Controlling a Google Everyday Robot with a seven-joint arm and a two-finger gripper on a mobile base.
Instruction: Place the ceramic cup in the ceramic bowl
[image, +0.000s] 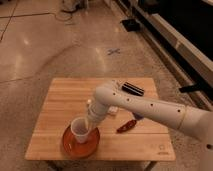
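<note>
A white ceramic cup (79, 129) is tilted, in or over the orange ceramic bowl (80, 143) at the front left of the wooden table (65, 100). Its base is inside the bowl's rim or just above it; I cannot tell whether it touches. My gripper (91, 120) is at the cup's right side, at the end of the white arm (145, 107) that reaches in from the right. The arm hides the back right of the bowl.
A red object (126, 125) lies on the table right of the bowl. A dark flat object (132, 89) lies near the table's back right, and a blue item (137, 118) peeks out under the arm. Speckled floor surrounds the table.
</note>
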